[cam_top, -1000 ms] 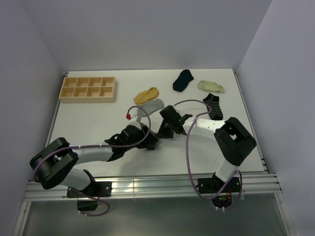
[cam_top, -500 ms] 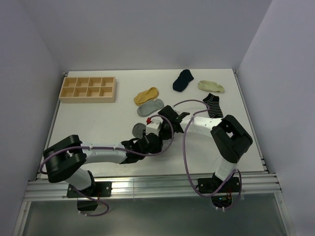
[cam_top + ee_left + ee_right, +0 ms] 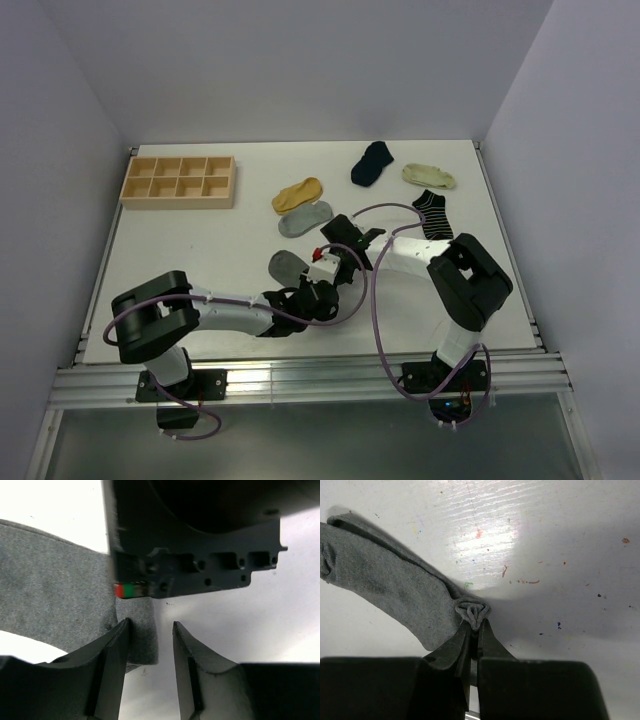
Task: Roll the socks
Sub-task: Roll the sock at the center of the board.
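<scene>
A dark grey sock (image 3: 287,265) lies flat at mid-table, seen in the left wrist view as grey fabric (image 3: 55,605) and in the right wrist view as a long strip (image 3: 395,585). My right gripper (image 3: 475,626) is shut on the sock's bunched end, and from above it (image 3: 324,270) sits just right of the sock. My left gripper (image 3: 150,625) is low beside it (image 3: 312,292), jaws apart, with a corner of the sock just inside the left finger (image 3: 117,645). The right gripper's black body fills the top of the left wrist view.
Behind the arms lie a mustard-yellow sock (image 3: 298,192), a light grey sock (image 3: 305,217), a navy sock (image 3: 372,162), a cream sock (image 3: 428,176) and a striped sock (image 3: 433,215). A wooden compartment tray (image 3: 178,181) stands at the back left.
My left gripper has turned, staying low beside the right gripper, and its jaws have narrowed. More of the dark grey sock now shows. The right gripper has stayed in place, still shut.
</scene>
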